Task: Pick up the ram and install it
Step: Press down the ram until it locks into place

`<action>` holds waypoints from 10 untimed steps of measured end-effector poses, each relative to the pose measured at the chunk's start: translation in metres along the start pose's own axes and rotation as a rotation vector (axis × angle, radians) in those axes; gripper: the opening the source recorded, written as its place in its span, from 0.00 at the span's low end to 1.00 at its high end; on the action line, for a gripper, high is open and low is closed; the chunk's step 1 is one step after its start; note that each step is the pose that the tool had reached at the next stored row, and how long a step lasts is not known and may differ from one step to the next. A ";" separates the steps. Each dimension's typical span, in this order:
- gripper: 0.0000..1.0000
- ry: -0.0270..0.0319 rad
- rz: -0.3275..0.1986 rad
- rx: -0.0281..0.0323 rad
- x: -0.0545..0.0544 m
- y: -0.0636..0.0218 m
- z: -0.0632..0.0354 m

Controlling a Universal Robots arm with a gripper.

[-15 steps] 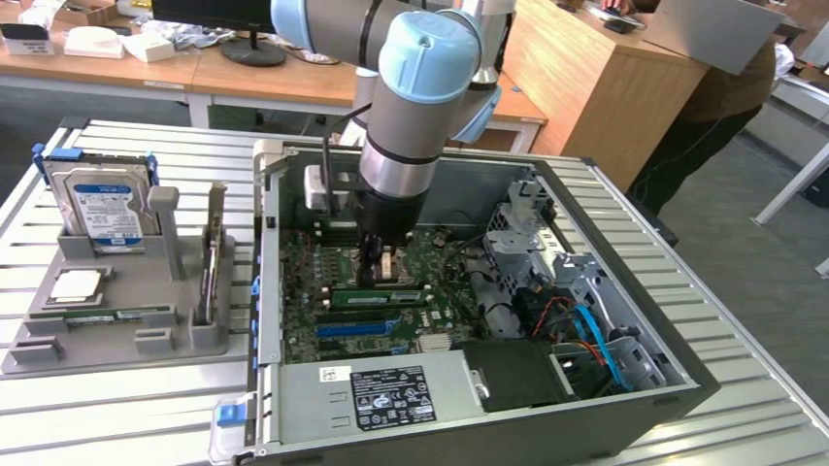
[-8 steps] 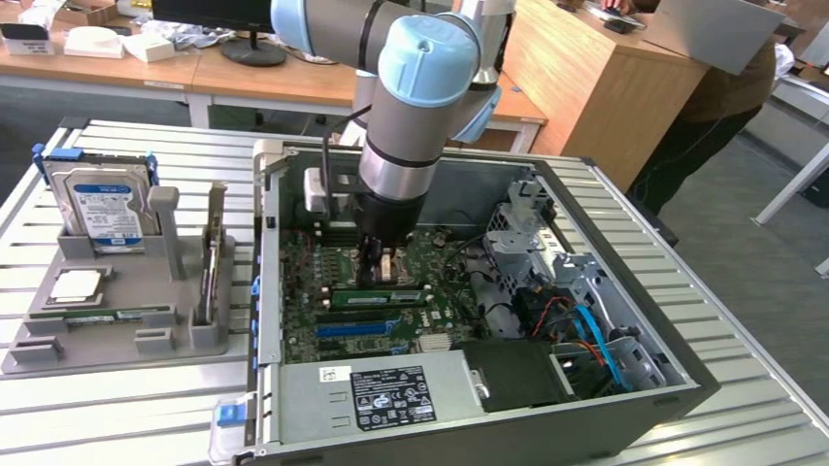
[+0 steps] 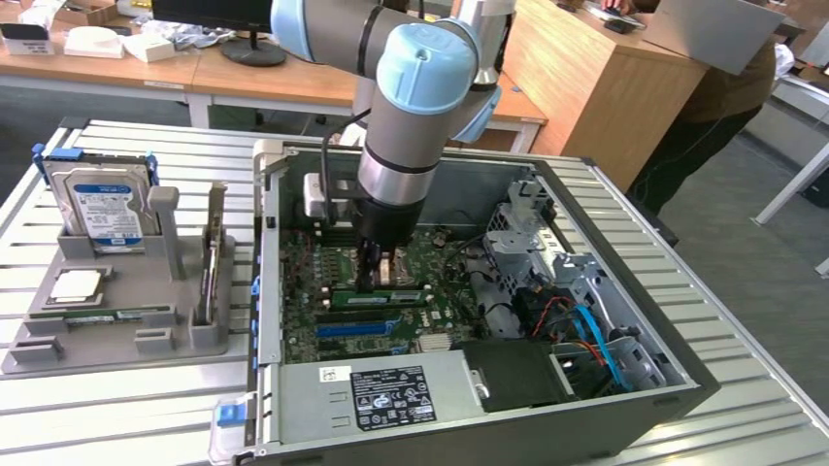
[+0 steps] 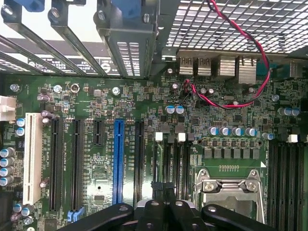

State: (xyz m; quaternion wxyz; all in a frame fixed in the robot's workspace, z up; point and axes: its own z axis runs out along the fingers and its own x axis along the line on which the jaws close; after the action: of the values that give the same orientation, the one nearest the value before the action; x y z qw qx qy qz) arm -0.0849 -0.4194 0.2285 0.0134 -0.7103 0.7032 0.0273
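Bright even room light, soft shadows inside the computer case [image 3: 674, 388], wrist view slightly soft (near parts blurred)

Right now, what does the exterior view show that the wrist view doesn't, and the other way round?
Exterior only: the hard drive standing in the grey holder beside the computer case, the power supply, the arm, and a person behind.
Wrist only: the silver ports and the white slot.
Both: the motherboard, with the shut pincer low over it.
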 end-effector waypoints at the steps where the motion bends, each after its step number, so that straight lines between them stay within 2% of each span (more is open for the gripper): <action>1: 0.10 -0.0001 0.000 0.0001 0.000 0.0000 0.0002; 10: 0.10 -0.0001 0.000 0.0000 0.000 0.0000 0.0024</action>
State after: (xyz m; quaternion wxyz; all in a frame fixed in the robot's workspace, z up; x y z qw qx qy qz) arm -0.0849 -0.4194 0.2262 0.0134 -0.7103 0.7032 0.0274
